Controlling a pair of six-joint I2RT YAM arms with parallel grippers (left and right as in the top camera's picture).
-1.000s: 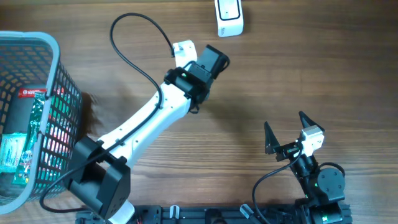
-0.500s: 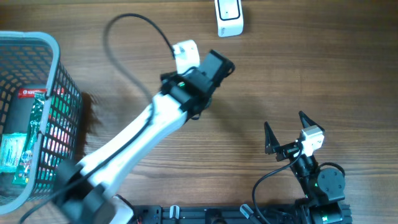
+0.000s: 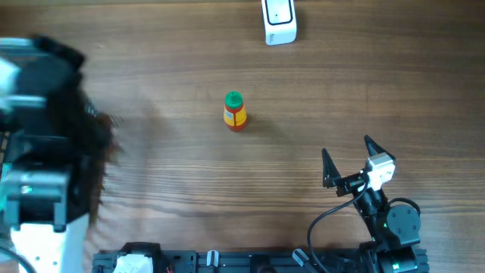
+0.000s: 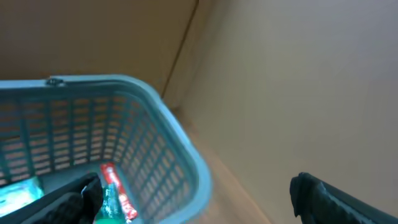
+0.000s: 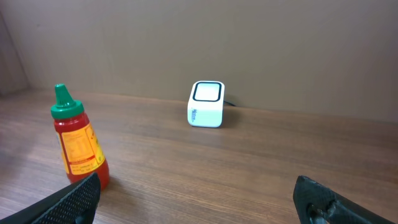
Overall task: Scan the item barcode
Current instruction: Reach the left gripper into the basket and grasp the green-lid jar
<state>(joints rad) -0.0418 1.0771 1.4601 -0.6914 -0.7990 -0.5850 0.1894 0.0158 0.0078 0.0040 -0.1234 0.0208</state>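
Overhead, the sauce bottle (image 3: 234,111) stands upright mid-table, well apart from the scanner (image 3: 278,21). The right gripper (image 3: 346,149) hovers still near the table's edge, jaws spread.

Left wrist: the left gripper (image 4: 194,186) hangs spread above the basket (image 4: 93,83).

Right wrist: we judge the bottle light, slick, squeezable plastic, best pinched on its labelled body, below the cap.

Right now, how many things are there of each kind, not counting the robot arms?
sauce bottle: 1
scanner: 1
basket: 1
packets inside the basket: too hidden to count
Total that can be counted: 3
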